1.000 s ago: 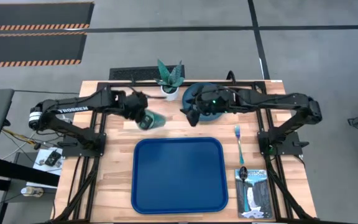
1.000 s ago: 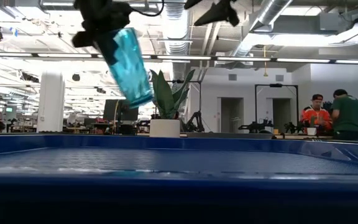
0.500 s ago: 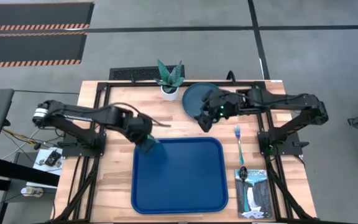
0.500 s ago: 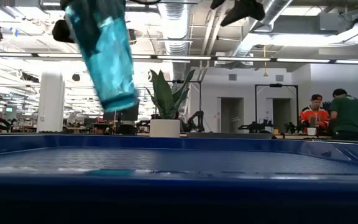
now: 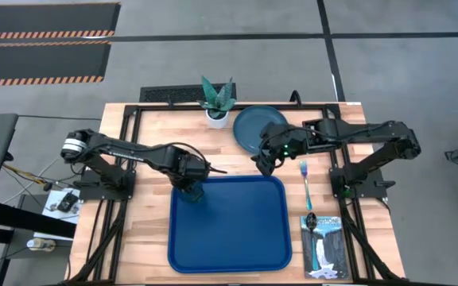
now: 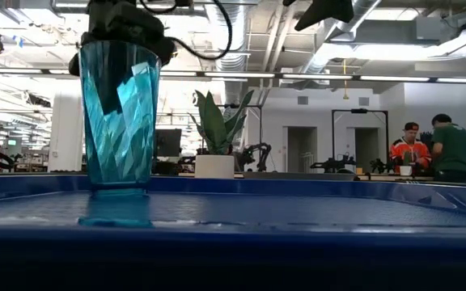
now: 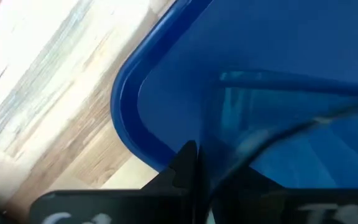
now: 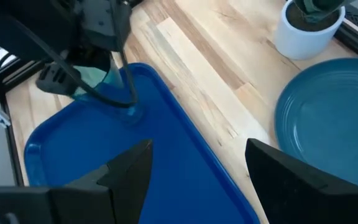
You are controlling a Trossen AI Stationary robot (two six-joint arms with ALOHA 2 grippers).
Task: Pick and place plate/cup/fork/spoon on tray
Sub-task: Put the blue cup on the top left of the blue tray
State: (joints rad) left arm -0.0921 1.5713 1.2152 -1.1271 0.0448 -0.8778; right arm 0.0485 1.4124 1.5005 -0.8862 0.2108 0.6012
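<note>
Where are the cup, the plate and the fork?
cup [image 6: 120,113]: low view, on its ribbed side wall.
plate [image 5: 254,125]: high view, on its bare middle.
fork [image 5: 305,184]: high view, on its thin handle.

Four cameras: one overhead, one at table height, one on each wrist.

The high view looks straight down on the whole table; the low view looks level across the tray [image 6: 298,212] into the room; each wrist view sits close above that tray [image 7: 135,118]; all share its far-left corner with the cup [image 6: 118,117].
</note>
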